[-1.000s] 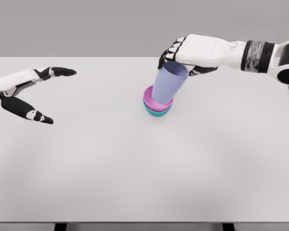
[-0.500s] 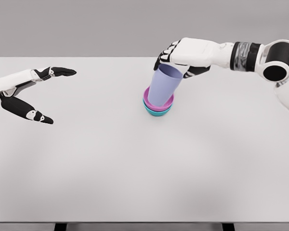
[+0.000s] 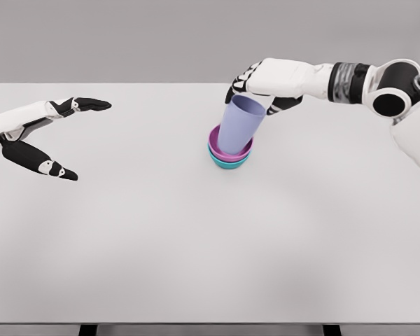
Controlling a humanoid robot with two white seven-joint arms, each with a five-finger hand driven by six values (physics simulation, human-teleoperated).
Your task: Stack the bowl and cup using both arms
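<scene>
White desk (image 3: 196, 245) w/ two nested bowls just right of center, toward the far side: pink bowl (image 3: 215, 147) sits inside teal bowl (image 3: 229, 164), only the teal rim and lower wall showing beneath it. Lavender cup (image 3: 238, 126) stands in the pink bowl, mouth up, tilted a bit to the right. Right hand (image 3: 260, 82) comes in from the right w/ arm stretched across the far edge, fingers curled round the cup's rim at the back, clamped on it. Left hand (image 3: 45, 133) hovers over the desk's left side, well apart from the stack, fingers spread, thumb apart, holding nothing.
</scene>
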